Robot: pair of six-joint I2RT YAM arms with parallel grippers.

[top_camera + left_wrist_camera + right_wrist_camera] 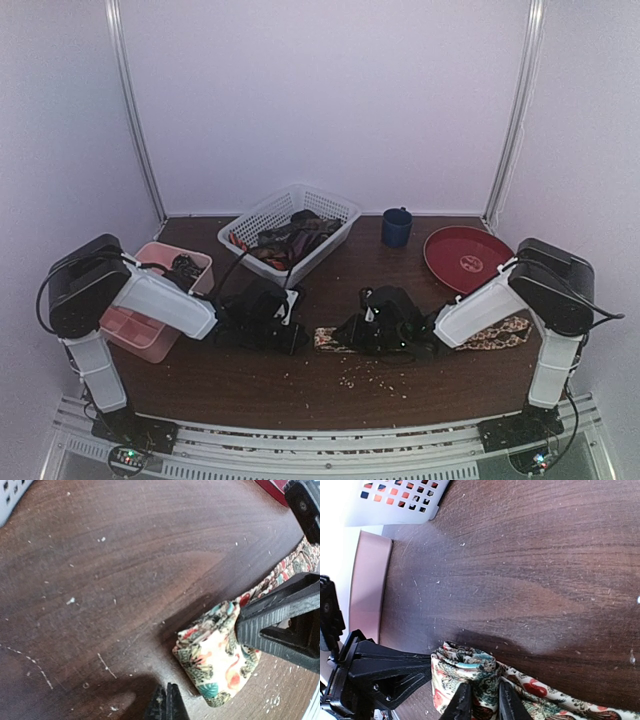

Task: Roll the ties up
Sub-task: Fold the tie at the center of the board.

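A cream-tan floral tie (328,340) lies on the dark wooden table, its near end rolled into a small bundle (215,655); the rest trails right under the right arm (505,330). My right gripper (482,705) is shut on that bundle (465,667), one finger on each side. In the left wrist view its black fingers (280,617) press the roll from the right. My left gripper (167,705) is shut with nothing in it, just left of the roll and apart from it. More dark and red ties (290,240) lie heaped in the basket.
The white lattice basket (335,212) stands at the back centre. A pink compartment tray (150,335) sits beside the left arm. A blue cup (396,227) and a red plate (465,258) stand at the back right. Crumbs dot the table front.
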